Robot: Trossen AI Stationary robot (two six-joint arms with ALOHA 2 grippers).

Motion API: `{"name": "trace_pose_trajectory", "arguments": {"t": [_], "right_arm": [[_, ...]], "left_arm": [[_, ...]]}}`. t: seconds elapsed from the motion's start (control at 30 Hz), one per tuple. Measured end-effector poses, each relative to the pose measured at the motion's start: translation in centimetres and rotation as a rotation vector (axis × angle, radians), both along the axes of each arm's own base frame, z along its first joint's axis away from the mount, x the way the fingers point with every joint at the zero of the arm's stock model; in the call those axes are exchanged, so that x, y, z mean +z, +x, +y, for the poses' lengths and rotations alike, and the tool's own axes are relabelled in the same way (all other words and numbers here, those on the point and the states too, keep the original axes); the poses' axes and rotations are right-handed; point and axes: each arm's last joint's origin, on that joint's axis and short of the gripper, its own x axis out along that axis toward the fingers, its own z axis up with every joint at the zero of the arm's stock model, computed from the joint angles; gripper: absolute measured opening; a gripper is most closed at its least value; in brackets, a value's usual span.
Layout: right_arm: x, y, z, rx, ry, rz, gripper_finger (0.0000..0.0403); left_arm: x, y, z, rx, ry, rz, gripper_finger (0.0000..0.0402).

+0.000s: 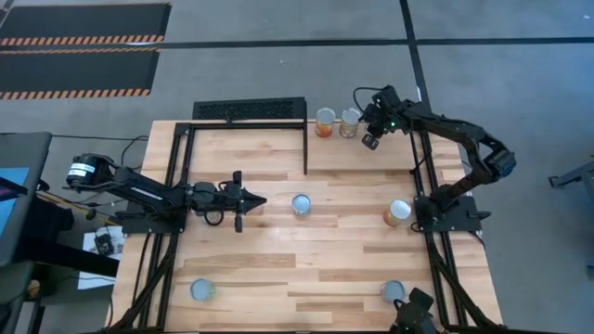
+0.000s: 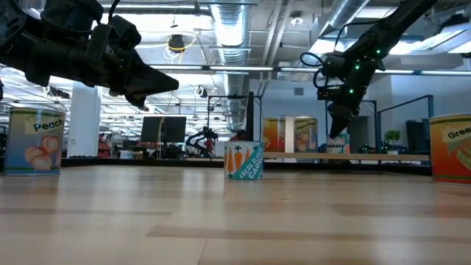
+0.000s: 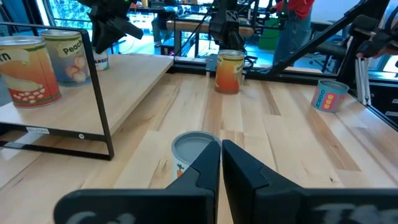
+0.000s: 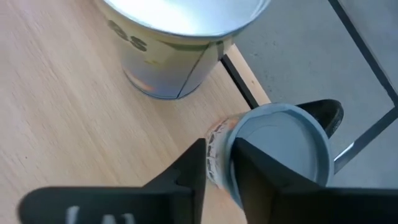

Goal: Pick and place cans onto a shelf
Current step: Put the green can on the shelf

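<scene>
Two cans [image 1: 325, 122] [image 1: 350, 122] stand upright on the shelf [image 1: 339, 153] at the table's far side. My right gripper [image 4: 219, 163] points steeply down over a small grey-topped can [image 4: 280, 146], which stands at the shelf's far edge beside a bigger can [image 4: 180, 37]. Its fingers show a narrow gap. A carrot-label can [image 1: 301, 204] stands mid-table. Just left of it, my left gripper [image 3: 221, 158] hovers level and shut on nothing. My right gripper comes from above, slanting down at the small can's rim [image 4: 231, 149] on the side toward the bigger can. That part of the wall [image 4: 216, 155] shows in the gap between the fingers. I cannot tell whether a finger touches the can, which stands upright on the shelf.
More cans stand on the table: one by the right arm's base [image 1: 397, 212], one near left [image 1: 201, 290], one near right [image 1: 393, 291]. A black slatted grille [image 1: 249, 110] lies at the far edge. Black frame bars [image 1: 306, 148] rise around the shelf.
</scene>
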Motion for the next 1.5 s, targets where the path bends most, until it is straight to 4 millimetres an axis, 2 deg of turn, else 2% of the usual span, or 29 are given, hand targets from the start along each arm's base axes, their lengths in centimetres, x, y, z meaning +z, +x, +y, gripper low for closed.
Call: {"name": "trace_pose_trajectory", "arguments": {"t": [0.13,0.33,0.43,0.57,0.7,0.77,0.97,1.1,1.23,1.5], "right_arm": [[0.6,0.3,0.7,0.033,-0.019,-0.004,0.0140],[4.3,0.6,3.2,0.094,-0.135,-0.097,0.0162],[6.3,0.5,5.4,0.113,-0.163,-0.159,0.0153],[7.8,1.0,8.9,0.210,-0.191,-0.256,0.0104],[6.7,2.1,12.5,0.401,-0.194,-0.396,0.0027],[6.0,2.7,14.2,0.482,-0.187,-0.469,0.0011],[3.8,4.3,19.0,0.659,-0.140,-0.644,0.0019],[3.0,5.9,22.6,0.786,-0.060,-0.696,0.0006],[2.1,7.7,25.9,0.853,-0.036,-0.748,0.0017],[-0.3,10.7,29.4,0.785,-0.014,-0.644,0.0060]], "left_arm": [[0.0,0.0,0.0,-0.001,0.004,0.000,0.0008],[0.0,0.0,0.0,0.004,0.023,0.002,0.0008],[0.0,0.0,0.0,0.003,0.023,0.002,0.0008],[0.0,0.0,0.0,0.003,0.028,0.003,0.0008],[0.0,0.0,0.0,0.003,0.033,0.003,0.0008],[0.0,0.0,0.0,0.003,0.034,0.003,0.0008],[0.0,0.0,0.0,0.002,0.038,0.004,0.0008],[0.0,0.0,0.0,0.000,0.053,0.005,0.0008],[0.0,0.0,0.0,-0.002,0.053,0.006,0.0008],[-0.1,0.0,0.0,-0.003,0.058,0.011,0.0008]]}}
